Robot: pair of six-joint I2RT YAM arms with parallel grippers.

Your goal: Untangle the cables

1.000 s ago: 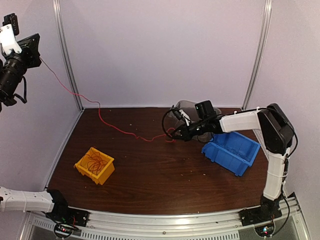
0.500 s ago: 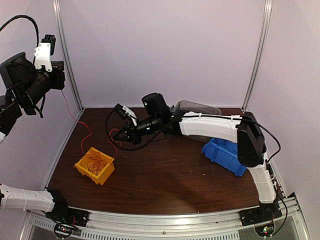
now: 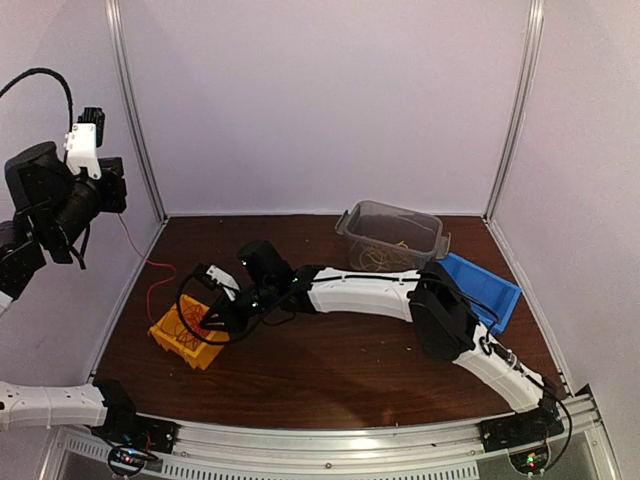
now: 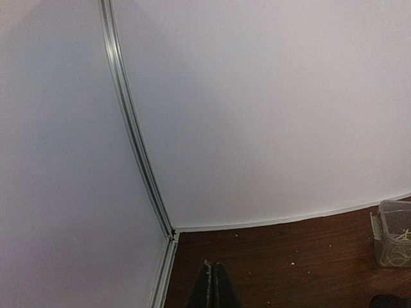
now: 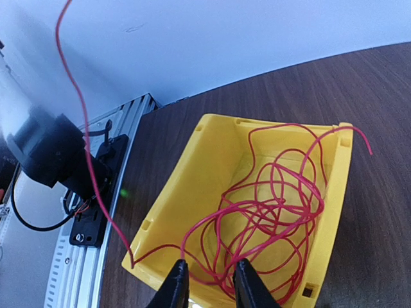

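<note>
**Red cable point(image 5: 270, 205) strung from a raised left tool point(image 4: 214, 273) down to a yellow bin point(image 5: 192, 173)**

The right arm stretches low across the dark wooden tabletop point(image 3: 330, 370) to the yellow bin at the front left. The right tool point(image 5: 209, 266) hangs just over one rim of the bin with its fingers apart. Loops of red cable lie heaped inside the bin. One strand climbs out over the rim and up through the air to the left tool, held high by the left wall with its fingers pressed together on it. At the back stands a clear tub point(image 3: 352, 228) holding yellow wires point(image 3: 385, 255). A blue bin point(image 3: 485, 290) sits near it on the right.
</note>
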